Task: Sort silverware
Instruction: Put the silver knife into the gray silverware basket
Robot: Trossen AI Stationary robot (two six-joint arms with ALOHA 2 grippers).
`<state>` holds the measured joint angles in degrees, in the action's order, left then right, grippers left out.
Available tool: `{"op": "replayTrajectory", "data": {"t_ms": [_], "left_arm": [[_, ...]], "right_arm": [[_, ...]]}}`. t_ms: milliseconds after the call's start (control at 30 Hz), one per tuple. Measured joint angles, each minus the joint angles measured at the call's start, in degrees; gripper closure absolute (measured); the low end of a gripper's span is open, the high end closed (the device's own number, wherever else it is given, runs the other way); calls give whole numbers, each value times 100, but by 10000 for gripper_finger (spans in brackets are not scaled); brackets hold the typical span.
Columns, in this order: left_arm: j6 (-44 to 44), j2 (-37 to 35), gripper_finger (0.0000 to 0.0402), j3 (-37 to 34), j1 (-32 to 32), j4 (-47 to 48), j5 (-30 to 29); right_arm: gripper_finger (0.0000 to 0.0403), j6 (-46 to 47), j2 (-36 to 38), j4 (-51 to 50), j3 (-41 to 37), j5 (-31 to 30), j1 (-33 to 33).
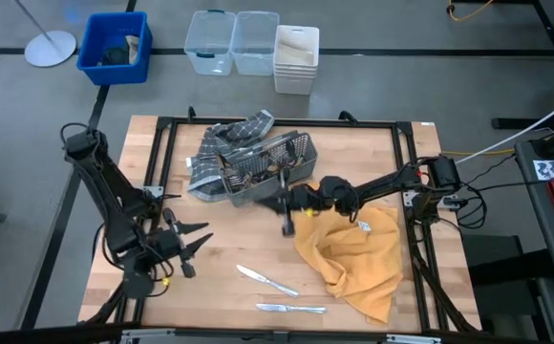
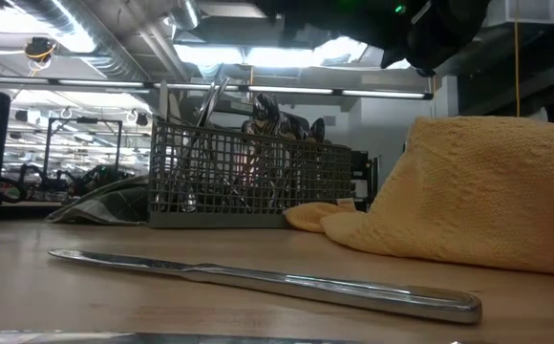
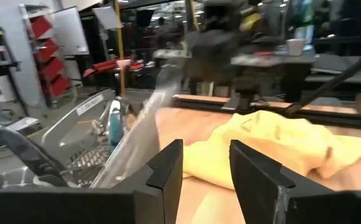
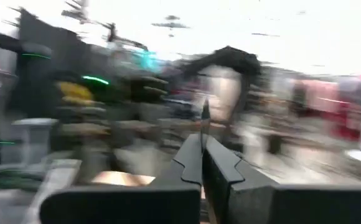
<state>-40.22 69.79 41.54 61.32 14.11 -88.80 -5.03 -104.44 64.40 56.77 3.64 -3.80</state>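
Most of the silverware (image 1: 258, 170) stands bunched in the grey wire-mesh caddy (image 1: 301, 151) at the middle of the table's far half, handles and tines poking above the rim in the low view, too tangled to count or sort by kind. Two knives lie loose on bare wood near the front edge: one knife (image 1: 266, 281) set at a slant, a second knife (image 1: 290, 308) closer to the edge and nearly parallel to it, the two apart from each other. The right gripper (image 1: 286, 212) hangs just in front of the caddy, by the orange towel (image 1: 353, 250), its fingers pressed together on a thin upright sliver of metal (image 4: 205, 118) seen in the right wrist view; that view is smeared, so what kind of piece it is cannot be told. The left gripper (image 1: 197, 244) sits over open wood at the left front, fingers spread with nothing between them. Bare table lies between it and the two knives. A grey checked cloth (image 1: 222, 143) is tucked under and behind the caddy. The towel is heaped over the right front part of the table, nearly to the edge, and blocks the right of the low view.
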Motion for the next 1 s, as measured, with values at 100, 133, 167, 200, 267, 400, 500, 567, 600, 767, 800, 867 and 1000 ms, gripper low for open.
{"op": "replayTrajectory", "data": {"t_ms": [100, 133, 167, 200, 267, 400, 500, 567, 600, 767, 800, 867, 1000], "left_arm": [[165, -163, 282, 0, 109, 10, 13], [179, -200, 282, 0, 142, 37, 18], [220, -232, 282, 0, 176, 42, 23], [287, -252, 282, 0, 214, 33, 23], [316, -272, 282, 0, 295, 46, 24], [317, -281, 282, 0, 376, 72, 26], [318, -281, 282, 0, 407, 79, 22], [317, -281, 282, 0, 411, 83, 22], [318, -281, 282, 0, 409, 84, 20], [308, -281, 282, 0, 407, 173, 17], [296, -281, 282, 0, 407, 214, 16], [292, -281, 282, 0, 402, 227, 12], [289, -281, 282, 0, 368, 231, 11]], "right_arm": [[402, 7, 0, -132, -2, -417, 101], [402, -13, 9, -199, -2, -613, 128], [402, -1, 35, -354, -2, -685, 141], [402, -1, 56, -527, -2, -750, 137], [402, -1, 68, -726, -2, -734, 188], [402, -5, 71, -762, -2, -769, 289], [402, -5, 149, -835, -2, -752, 371], [402, -1, 305, -902, -2, -717, 395], [402, -3, 420, -1011, -2, -717, 420], [402, -2, 1028, -1918, 0, -734, 469], [402, -3, 1146, -2100, 0, -733, 469], [402, 0, 1340, -2458, 24, -715, 464], [402, 162, 1377, -3296, 330, -706, 462]]}}
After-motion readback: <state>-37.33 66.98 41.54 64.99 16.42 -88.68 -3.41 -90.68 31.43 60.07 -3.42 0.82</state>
